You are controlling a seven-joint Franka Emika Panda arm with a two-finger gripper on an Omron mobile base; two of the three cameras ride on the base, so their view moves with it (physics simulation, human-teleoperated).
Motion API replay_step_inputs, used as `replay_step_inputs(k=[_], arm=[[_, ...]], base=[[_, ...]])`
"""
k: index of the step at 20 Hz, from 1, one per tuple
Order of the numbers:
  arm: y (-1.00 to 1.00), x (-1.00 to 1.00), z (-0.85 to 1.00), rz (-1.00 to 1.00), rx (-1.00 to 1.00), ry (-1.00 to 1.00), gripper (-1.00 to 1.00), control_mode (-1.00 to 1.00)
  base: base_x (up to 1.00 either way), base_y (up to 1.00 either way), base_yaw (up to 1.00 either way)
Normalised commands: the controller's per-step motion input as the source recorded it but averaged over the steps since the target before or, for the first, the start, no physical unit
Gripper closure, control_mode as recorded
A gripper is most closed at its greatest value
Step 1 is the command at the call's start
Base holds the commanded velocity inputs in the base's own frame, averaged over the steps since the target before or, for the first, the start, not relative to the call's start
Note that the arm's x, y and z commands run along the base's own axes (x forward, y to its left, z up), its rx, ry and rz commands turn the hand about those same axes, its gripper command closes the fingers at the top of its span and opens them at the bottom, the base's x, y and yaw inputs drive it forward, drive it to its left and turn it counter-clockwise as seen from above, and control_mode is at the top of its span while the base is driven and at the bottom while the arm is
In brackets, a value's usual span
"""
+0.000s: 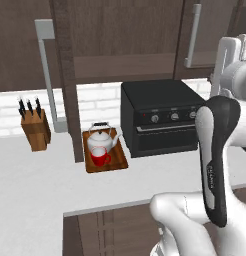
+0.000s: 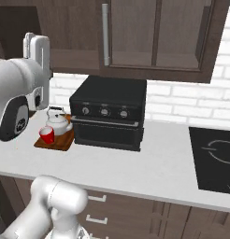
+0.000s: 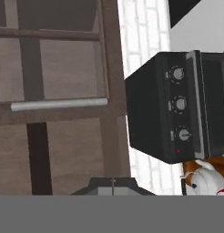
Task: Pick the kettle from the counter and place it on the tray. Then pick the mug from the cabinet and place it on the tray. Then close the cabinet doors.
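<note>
A black oven [image 1: 162,117] sits by a white brick wall [image 2: 182,100], with a knife block [image 1: 35,127] and a black stove top [image 2: 215,158] nearby.

The white arm [image 1: 215,150] rises from the lower right of the left base view, its rounded shoulder and elbow housings low in the foreground and a long link with a dark strip standing nearly upright, topped by a white wrist section high at the right edge. In the right base view the same arm [image 2: 16,102] climbs from the lower left, a large rounded white joint with a dark cap at the left edge and a narrower white link reaching up above it. The jaws are fully closed with nothing between them.
</note>
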Motion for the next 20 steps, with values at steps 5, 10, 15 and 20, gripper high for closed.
replay_step_inputs(k=[5, 10, 15, 20], arm=[[1.0, -0.71, -0.01, 0.0, -0.07, 0.0, 1.0, -1.0], [1.0, -0.72, -0.08, 0.0, -0.08, -0.06, 1.0, -1.0], [1.0, -0.58, -0.16, 0.0, -0.07, -0.13, 1.0, -1.0], [0.71, -0.04, -0.15, -0.03, -0.01, -0.07, 1.0, -1.0]], base=[[0.0, 0.0, 0.0], [0.0, 0.0, 0.0], [0.0, 0.0, 0.0], [0.0, 0.0, 0.0]])
